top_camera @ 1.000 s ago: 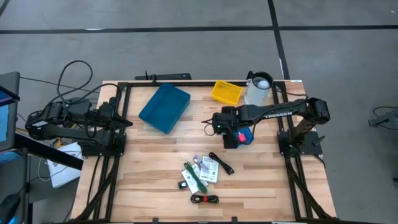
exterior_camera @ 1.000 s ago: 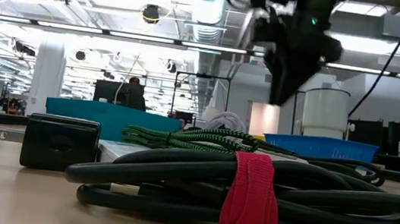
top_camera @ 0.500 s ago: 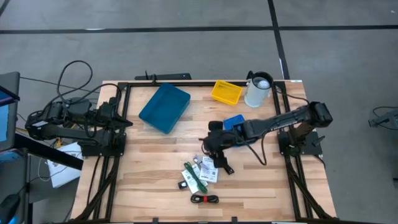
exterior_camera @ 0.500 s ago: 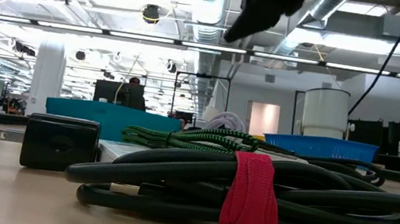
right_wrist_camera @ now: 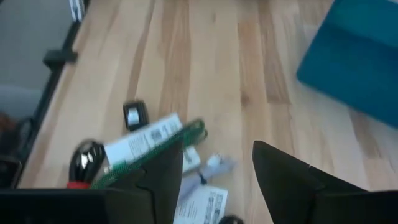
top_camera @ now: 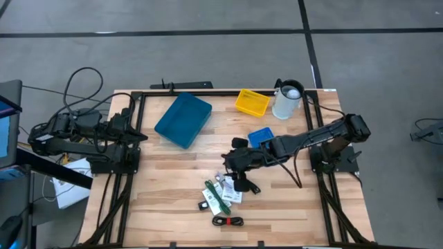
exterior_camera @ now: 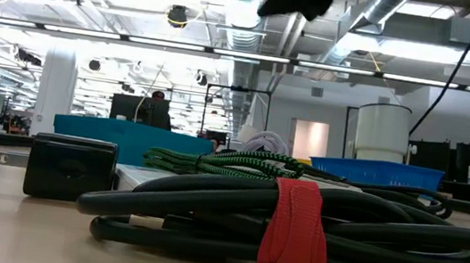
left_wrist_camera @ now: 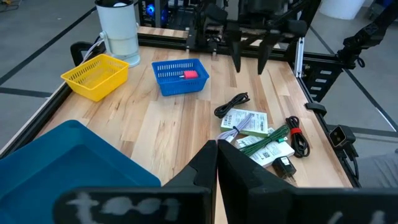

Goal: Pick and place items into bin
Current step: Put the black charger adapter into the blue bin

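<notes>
The items lie in a loose pile near the table's front middle: white printed cards [top_camera: 232, 189], a green strip [top_camera: 216, 197], a black strap [top_camera: 247, 182] and a black cord bundle with a red tie [top_camera: 228, 221]. A red-pink piece [left_wrist_camera: 189, 74] lies inside the small blue bin [top_camera: 260, 136]. My right gripper [top_camera: 230, 165] hangs open in the air above the pile's far edge, slanting down, and holds nothing. My left gripper [top_camera: 140, 135] waits shut at the table's left edge.
A large teal bin [top_camera: 183, 119] lies at the far left. A yellow basket [top_camera: 252, 102] and a white cylinder [top_camera: 287, 99] stand at the far right. A small black adapter [right_wrist_camera: 135, 114] lies beside the cards. Bare wood stretches left of the pile.
My right gripper has swung from above the small blue bin toward the table's near left, to above the pile of items. It has risen a little and tipped from pointing steeply down to a shallower slant. The items have not moved.
</notes>
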You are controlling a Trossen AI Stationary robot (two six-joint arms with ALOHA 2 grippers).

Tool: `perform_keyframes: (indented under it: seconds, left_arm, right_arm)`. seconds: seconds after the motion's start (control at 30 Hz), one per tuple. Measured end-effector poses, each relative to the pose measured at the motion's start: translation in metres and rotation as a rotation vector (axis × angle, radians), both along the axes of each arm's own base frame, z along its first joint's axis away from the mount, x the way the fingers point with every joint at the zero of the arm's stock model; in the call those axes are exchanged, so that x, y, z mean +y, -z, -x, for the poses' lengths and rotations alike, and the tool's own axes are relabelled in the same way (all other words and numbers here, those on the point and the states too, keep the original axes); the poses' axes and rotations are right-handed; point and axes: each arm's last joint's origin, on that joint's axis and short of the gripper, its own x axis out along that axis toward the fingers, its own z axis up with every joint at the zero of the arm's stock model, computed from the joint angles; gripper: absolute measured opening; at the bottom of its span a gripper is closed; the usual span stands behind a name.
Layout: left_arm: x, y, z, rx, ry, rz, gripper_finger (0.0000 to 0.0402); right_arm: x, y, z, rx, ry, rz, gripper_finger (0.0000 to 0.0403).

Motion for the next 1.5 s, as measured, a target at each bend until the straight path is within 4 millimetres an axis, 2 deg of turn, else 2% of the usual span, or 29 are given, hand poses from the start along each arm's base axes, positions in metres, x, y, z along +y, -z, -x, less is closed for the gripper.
perform_keyframes:
  seconds: [0.1, 0.2, 0.47, 0.7, 0.97, 1.5]
  left_arm:
    - [0.000, 0.000, 0.000, 0.000, 0.000, 0.000, 0.0000]
    - [0.000, 0.000, 0.000, 0.000, 0.000, 0.000, 0.0000]
    - [0.000, 0.000, 0.000, 0.000, 0.000, 0.000, 0.0000]
    - [0.000, 0.000, 0.000, 0.000, 0.000, 0.000, 0.0000]
    - [0.000, 0.000, 0.000, 0.000, 0.000, 0.000, 0.0000]
    - [0.000, 0.002, 0.001, 0.026, 0.000, 0.000, 0.0000]
  right_arm:
    - [0.005, -0.006, -0.010, 0.046, -0.008, 0.013, 0.0182]
    - [0.015, -0.013, -0.029, 0.090, -0.044, 0.052, 0.0178]
    - [0.047, 0.002, -0.079, 0.277, -0.136, 0.138, 0.0175]
    - [0.078, 0.020, -0.104, 0.337, -0.236, 0.174, 0.0183]
    - [0.094, 0.045, -0.106, 0.388, -0.274, 0.164, 0.0188]
    - [0.104, 0.040, -0.119, 0.218, -0.279, 0.120, 0.0194]
